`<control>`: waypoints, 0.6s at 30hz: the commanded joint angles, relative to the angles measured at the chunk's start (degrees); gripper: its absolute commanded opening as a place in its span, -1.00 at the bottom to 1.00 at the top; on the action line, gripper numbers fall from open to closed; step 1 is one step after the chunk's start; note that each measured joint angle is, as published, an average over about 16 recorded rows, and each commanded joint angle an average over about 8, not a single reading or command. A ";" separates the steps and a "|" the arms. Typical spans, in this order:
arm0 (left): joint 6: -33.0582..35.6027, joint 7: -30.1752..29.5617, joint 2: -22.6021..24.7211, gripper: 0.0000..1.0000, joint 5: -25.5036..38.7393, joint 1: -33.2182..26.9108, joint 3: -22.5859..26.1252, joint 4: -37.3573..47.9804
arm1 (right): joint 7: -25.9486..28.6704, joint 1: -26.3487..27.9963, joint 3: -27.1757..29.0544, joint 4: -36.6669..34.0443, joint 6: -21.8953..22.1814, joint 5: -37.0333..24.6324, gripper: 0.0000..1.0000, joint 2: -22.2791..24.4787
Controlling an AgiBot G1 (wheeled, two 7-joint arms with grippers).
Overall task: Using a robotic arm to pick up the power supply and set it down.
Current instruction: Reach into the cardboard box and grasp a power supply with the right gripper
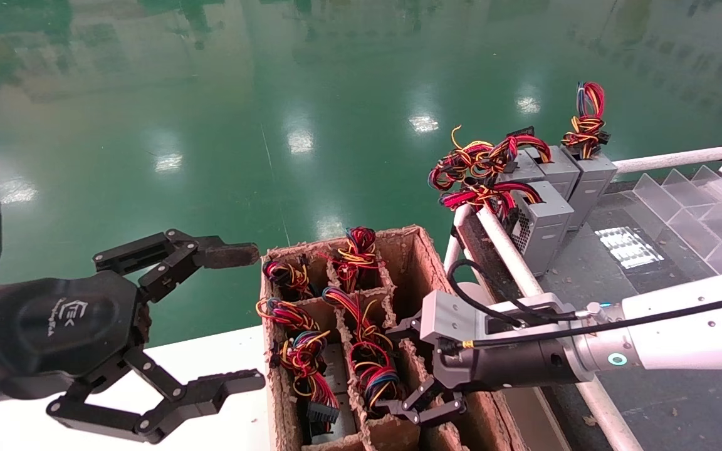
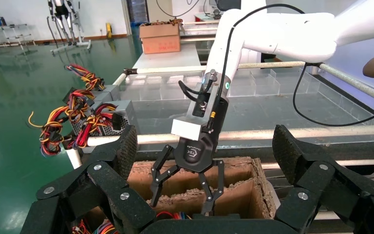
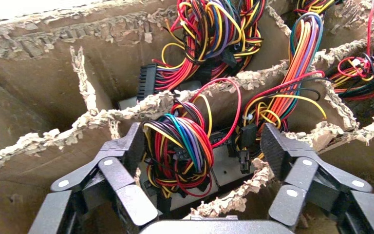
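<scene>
The power supply (image 3: 229,165) sits low in a cell of the cardboard box (image 1: 417,250), its grey top partly covered by a looped bundle of red, yellow, blue and purple wires (image 3: 177,146). In the head view only its wires (image 1: 370,376) show. The robotic arm's right gripper (image 3: 204,146) is down in that cell and open, one finger on each side of the bundle, gripping nothing. The same gripper (image 2: 182,197) shows from the front in the left wrist view, and from above (image 1: 392,366) in the head view. My left gripper (image 1: 245,316) hangs open and empty left of the box.
Other wired units (image 1: 311,363) fill neighbouring cells with ragged cardboard dividers (image 3: 126,109). Several alike grey units (image 1: 543,219) stand on the right bench by a white rail (image 1: 505,250), and clear plastic dividers (image 1: 699,207) sit farther right. A white tabletop (image 1: 223,351) lies under the left gripper.
</scene>
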 commanded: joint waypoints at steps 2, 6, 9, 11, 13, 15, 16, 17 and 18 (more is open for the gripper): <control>0.00 0.00 0.00 1.00 0.00 0.00 0.00 0.00 | -0.21 -0.01 -0.13 -0.61 0.27 -0.28 -1.00 -0.33; 0.00 0.00 0.00 1.00 0.00 0.00 0.00 0.00 | -0.60 -0.04 -0.22 -1.43 0.36 -0.38 -1.00 -0.62; 0.00 0.00 0.00 1.00 0.00 0.00 0.00 0.00 | -0.89 -0.13 -0.24 -1.85 0.35 -0.34 -1.00 -0.74; 0.00 0.00 0.00 1.00 0.00 0.00 0.00 0.00 | -1.09 -0.24 -0.23 -2.01 0.34 -0.28 -1.00 -0.76; 0.00 0.00 0.00 1.00 0.00 0.00 0.00 0.00 | -1.27 -0.37 -0.21 -2.09 0.35 -0.21 -1.00 -0.74; 0.00 0.00 0.00 1.00 0.00 0.00 0.00 0.00 | -1.42 -0.50 -0.20 -2.13 0.37 -0.18 -1.00 -0.72; 0.00 0.00 0.00 1.00 0.00 0.00 0.00 0.00 | -1.49 -0.56 -0.20 -2.14 0.38 -0.17 -1.00 -0.71; 0.00 0.00 0.00 1.00 0.00 0.00 0.00 0.00 | -1.56 -0.63 -0.20 -2.14 0.40 -0.15 -1.00 -0.71; 0.00 0.00 0.00 1.00 0.00 0.00 0.00 0.00 | -1.61 -0.70 -0.20 -2.12 0.41 -0.14 -1.00 -0.71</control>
